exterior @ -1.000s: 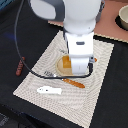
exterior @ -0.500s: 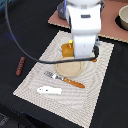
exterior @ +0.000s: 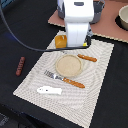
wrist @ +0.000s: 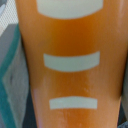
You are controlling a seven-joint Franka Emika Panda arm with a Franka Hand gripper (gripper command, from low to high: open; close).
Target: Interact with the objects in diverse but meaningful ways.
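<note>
We count one placemat (exterior: 100, 75) with fine stripes on the dark table. On it we see one round beige plate (exterior: 68, 65), one fork (exterior: 66, 80) with an orange handle, one knife (exterior: 86, 58) with an orange handle, and one white fish (exterior: 49, 90); one golden block is held in our gripper, above the mat. Beside the mat lies one red-brown sausage (exterior: 20, 65). Far behind, we find one pale bowl (exterior: 123, 18). In the wrist view we count three white stripes on one orange surface (wrist: 70, 100).
</note>
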